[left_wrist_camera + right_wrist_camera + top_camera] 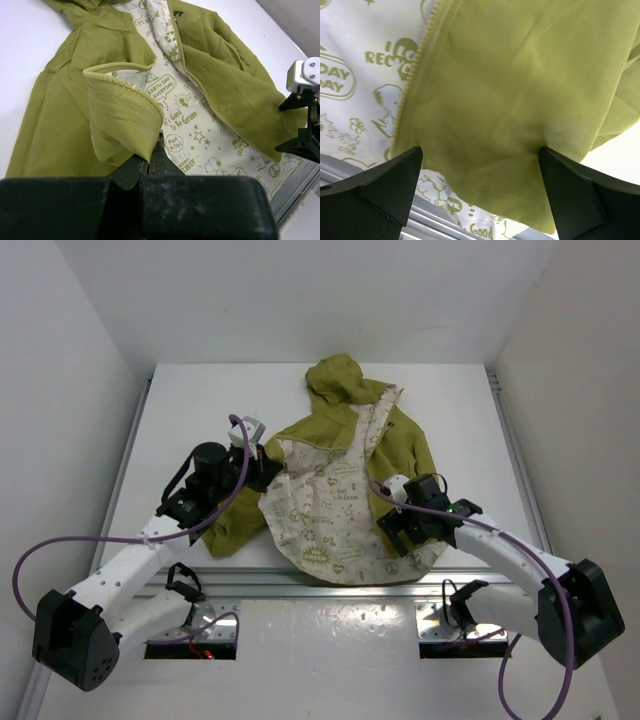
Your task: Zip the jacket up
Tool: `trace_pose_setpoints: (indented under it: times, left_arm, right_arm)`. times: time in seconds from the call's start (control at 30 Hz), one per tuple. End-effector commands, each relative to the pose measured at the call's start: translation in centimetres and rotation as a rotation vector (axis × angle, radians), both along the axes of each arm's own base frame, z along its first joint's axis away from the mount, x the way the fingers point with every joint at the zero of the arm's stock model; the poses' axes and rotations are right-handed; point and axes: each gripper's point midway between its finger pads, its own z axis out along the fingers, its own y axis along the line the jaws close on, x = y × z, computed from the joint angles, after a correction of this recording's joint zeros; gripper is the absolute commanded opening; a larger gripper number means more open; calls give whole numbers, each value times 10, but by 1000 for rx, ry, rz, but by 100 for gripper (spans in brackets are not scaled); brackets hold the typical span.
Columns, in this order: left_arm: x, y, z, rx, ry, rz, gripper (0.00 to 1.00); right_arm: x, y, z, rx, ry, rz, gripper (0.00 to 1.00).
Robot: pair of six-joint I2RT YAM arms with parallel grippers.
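The jacket (pixel 340 490) lies open on the table (pixel 200 410), lining up, hood far, hem at the near edge. My left gripper (pixel 150 152) is clamped on the left zipper edge. It holds only a thin fold, so a pull could slip it free. My right gripper (pixel 480 155) hangs wide over the right panel, beside its teeth; closing here would catch plain cloth. I cannot find the slider or the bottom pin, and the fold hides my left fingertips.
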Motion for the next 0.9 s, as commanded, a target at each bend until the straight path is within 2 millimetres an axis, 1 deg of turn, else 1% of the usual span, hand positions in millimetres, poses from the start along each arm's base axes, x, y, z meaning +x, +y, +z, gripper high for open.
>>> trace_pose_setpoints:
  times: [0.0,0.07,0.1,0.13,0.17,0.23,0.27,0.4,0.47,0.5,0.53,0.57,0.67,0.7,0.77,0.87]
  left_arm:
    - [4,-2,16,-22,-39,2,0]
    - [4,-2,16,-22,-39,2,0]
    - [4,-2,16,-22,-39,2,0]
    - [4,-2,16,-22,-39,2,0]
    - [4,-2,16,-22,-39,2,0]
    - [4,-2,16,-22,-39,2,0]
    - [3,-2,14,-19,-31,2,0]
    - [3,-3,16,-31,-32,4,0]
    - [3,-3,16,-38,-27,6,0]
    - [2,-3,12,-34,-19,6,0]
    - [2,-3,12,-34,-19,6,0]
    - [2,-3,12,-34,-19,6,0]
    - [2,-3,12,-34,-19,6,0]
    - [3,-3,9,-30,-10,6,0]
    - [3,-3,9,-30,-10,6,0]
    - [3,-3,9,-30,-10,6,0]
  right_arm:
    - [-1,11,2,50,12,-3,100]
    - [0,16,4,70,-2,14,100]
    - [-5,15,3,60,16,21,100]
    - [-3,17,7,64,10,23,100]
    - [-6,15,6,44,17,24,100]
    - [-4,11,10,20,-13,23,100]
    - [0,10,16,12,-51,23,100]
    - [-1,15,22,16,-79,61,100]
    - [-5,17,17,13,-71,79,100]
    - [-6,17,15,11,-68,79,100]
    - [-5,17,14,8,-68,81,100]
    - [-9,14,6,-7,-47,84,100]
    - [-6,16,1,-3,-51,81,100]
    - [-9,15,-4,-14,-26,80,100]
    - [-8,15,-7,-13,-16,65,100]
    - [-13,19,-15,-1,21,74,100]
